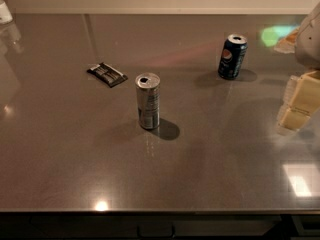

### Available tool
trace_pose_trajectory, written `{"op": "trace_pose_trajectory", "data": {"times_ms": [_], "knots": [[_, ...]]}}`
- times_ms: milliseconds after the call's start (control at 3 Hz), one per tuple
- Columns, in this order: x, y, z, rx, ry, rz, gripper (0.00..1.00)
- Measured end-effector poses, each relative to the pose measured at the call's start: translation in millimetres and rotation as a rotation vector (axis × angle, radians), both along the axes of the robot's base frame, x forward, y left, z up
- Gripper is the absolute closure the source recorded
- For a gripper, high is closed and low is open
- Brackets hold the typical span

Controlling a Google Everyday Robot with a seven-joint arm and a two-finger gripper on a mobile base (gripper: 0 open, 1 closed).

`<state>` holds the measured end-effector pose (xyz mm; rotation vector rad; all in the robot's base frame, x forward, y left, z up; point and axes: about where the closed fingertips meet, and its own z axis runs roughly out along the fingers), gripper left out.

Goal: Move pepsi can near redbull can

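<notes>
The pepsi can (232, 57) is dark blue with a round red-white-blue logo and stands upright at the back right of the grey table. The redbull can (148, 101) is tall, slim and silver and stands upright near the table's middle, well to the left of and nearer than the pepsi can. My gripper (295, 109) is cream-coloured and hangs at the right edge of the view, to the right of and nearer than the pepsi can, apart from it. It holds nothing that I can see.
A flat black packet (107, 74) lies to the left of and behind the redbull can. A pale object (5, 11) stands at the far left back corner. The table's front edge (150, 211) runs along the bottom.
</notes>
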<state>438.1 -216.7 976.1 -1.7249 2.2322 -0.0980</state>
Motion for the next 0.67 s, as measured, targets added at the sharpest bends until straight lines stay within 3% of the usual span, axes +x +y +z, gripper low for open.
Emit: {"op": "trace_pose_trajectory", "data": {"times_ms": [667], "knots": [[5.7,0.4,2.5,0.02,-0.007,-0.004,0.0]]}}
